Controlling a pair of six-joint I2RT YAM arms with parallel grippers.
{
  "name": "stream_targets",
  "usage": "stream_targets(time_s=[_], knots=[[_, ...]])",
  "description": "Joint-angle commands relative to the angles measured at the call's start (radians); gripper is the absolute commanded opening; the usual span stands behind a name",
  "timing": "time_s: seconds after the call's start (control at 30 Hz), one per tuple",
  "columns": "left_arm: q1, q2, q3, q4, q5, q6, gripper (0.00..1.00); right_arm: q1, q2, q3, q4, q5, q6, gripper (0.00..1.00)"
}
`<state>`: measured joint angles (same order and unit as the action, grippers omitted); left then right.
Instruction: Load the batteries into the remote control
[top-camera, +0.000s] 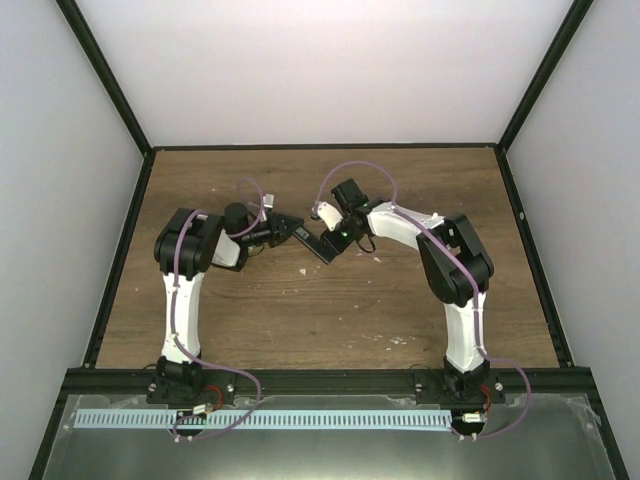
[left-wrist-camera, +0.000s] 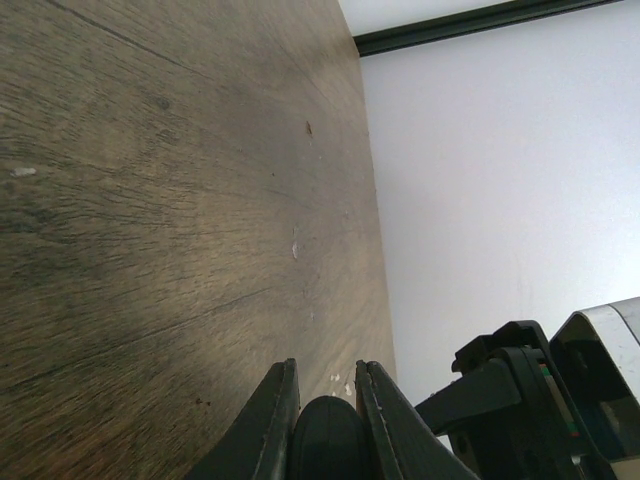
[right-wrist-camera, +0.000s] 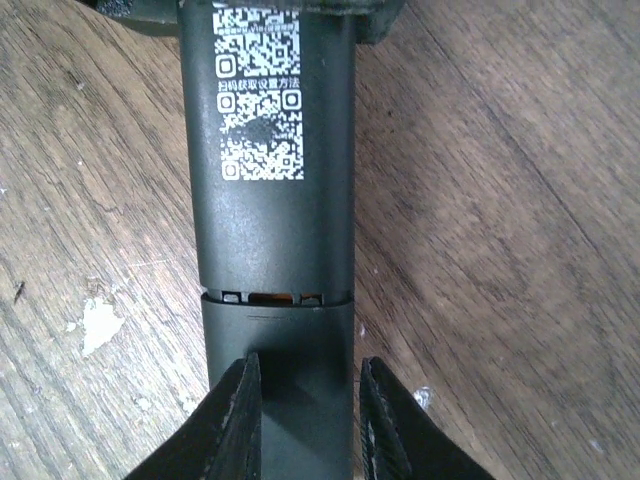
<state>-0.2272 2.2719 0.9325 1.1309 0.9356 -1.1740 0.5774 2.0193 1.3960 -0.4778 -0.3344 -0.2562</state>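
Wood-grain table (top-camera: 320, 320), white walls round it.

Top view: left gripper (top-camera: 290, 228) & right gripper (top-camera: 338, 236) meet mid-table at the remote control (top-camera: 318, 246), one at each end.

Left wrist: fingers (left-wrist-camera: 272, 420) clamped tight on the dark rounded end of the remote control (left-wrist-camera: 325, 445).

Right wrist: remote control (right-wrist-camera: 270, 230) back side up, QR sticker (right-wrist-camera: 260, 95) showing. Fingers (right-wrist-camera: 235, 425) partway apart over its cover end, not pinching the sides. Whether they touch it: can't tell.

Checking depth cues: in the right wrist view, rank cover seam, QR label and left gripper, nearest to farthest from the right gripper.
1. cover seam, just ahead of the right gripper
2. QR label, mid remote control
3. left gripper, far end
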Motion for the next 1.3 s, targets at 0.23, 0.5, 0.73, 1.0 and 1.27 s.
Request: stream_targets(time_s=[0.23,0.5,0.73,1.0,1.27], knots=[[-0.012,0.044,-0.014,0.082,0.042,-0.057,0.00,0.001,0.056,0.087,0.027,-0.018,-0.034,0.21],[-0.009,0.038,-0.023,0.079,0.033,-0.053,0.00,-0.011,0.015,0.105,0.032,-0.017,-0.013,0.21],[-0.008,0.034,-0.016,0.084,0.025,-0.061,0.00,-0.050,-0.121,0.068,-0.017,-0.014,0.156,0.29],[-0.008,0.032,-0.017,0.076,0.015,-0.056,0.00,-0.075,-0.144,0.011,-0.280,-0.113,0.359,0.38],[-0.010,0.029,-0.016,0.068,0.011,-0.043,0.00,-0.077,-0.115,-0.052,-0.342,-0.208,0.471,0.38]])
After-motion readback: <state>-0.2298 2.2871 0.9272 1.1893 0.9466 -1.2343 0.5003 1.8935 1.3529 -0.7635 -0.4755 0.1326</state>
